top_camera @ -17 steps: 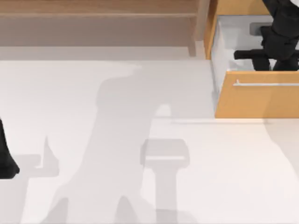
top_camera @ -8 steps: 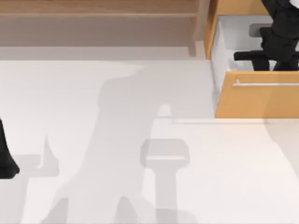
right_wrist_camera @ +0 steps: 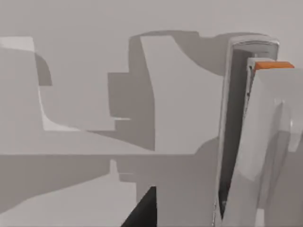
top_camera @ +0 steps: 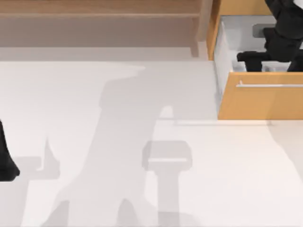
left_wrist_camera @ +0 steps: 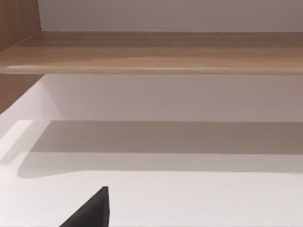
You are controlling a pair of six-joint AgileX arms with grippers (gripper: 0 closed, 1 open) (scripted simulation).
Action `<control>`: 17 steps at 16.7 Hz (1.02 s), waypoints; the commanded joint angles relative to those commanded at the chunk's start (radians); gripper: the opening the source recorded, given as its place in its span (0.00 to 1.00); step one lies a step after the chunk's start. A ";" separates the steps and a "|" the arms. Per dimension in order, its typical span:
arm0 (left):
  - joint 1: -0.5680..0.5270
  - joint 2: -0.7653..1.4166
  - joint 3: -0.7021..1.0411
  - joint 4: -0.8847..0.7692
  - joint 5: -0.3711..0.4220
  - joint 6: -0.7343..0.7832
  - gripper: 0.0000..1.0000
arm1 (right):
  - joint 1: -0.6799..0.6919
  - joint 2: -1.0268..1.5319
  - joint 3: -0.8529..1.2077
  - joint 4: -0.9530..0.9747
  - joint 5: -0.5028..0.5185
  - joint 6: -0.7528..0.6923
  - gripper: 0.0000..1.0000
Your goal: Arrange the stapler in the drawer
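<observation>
The drawer (top_camera: 265, 101) stands pulled open at the table's back right, with an orange-tan front, a silver bar handle (top_camera: 270, 85) and a white interior. My right gripper (top_camera: 258, 59) reaches down into that interior. The stapler (right_wrist_camera: 255, 142), whitish with an orange tip, runs lengthwise close to the right wrist camera, above the white drawer floor. One black finger (right_wrist_camera: 144, 210) shows beside it, and the gripper has opened, letting go of it. The arm hides the stapler in the top view. My left gripper (top_camera: 5, 165) is parked at the table's left edge.
A paler brown open shelf unit (top_camera: 94, 23) runs along the back left, and it also faces the left wrist camera as shelf (left_wrist_camera: 151, 52). The white tabletop (top_camera: 142, 94) carries the arms' grey shadows.
My right gripper has stayed nearly in place while its fingers opened. The left arm has not moved.
</observation>
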 joint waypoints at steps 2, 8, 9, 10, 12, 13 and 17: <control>0.000 0.000 0.000 0.000 0.000 0.000 1.00 | 0.000 0.000 0.000 0.000 0.000 0.000 1.00; 0.000 0.000 0.000 0.000 0.000 0.000 1.00 | 0.000 0.000 0.000 0.000 0.000 0.000 1.00; 0.000 0.000 0.000 0.000 0.000 0.000 1.00 | 0.001 0.000 0.000 0.000 0.000 0.000 1.00; 0.000 0.000 0.000 0.000 0.000 0.000 1.00 | 0.001 0.000 0.000 0.000 0.000 0.000 1.00; 0.000 0.000 0.000 0.000 0.000 0.000 1.00 | 0.000 -0.024 -0.022 0.020 0.004 -0.012 1.00; 0.000 0.000 0.000 0.000 0.000 0.000 1.00 | 0.000 -0.048 -0.044 0.042 0.008 -0.025 1.00; 0.000 0.000 0.000 0.000 0.000 0.000 1.00 | 0.001 -0.209 -0.191 0.238 0.031 -0.129 1.00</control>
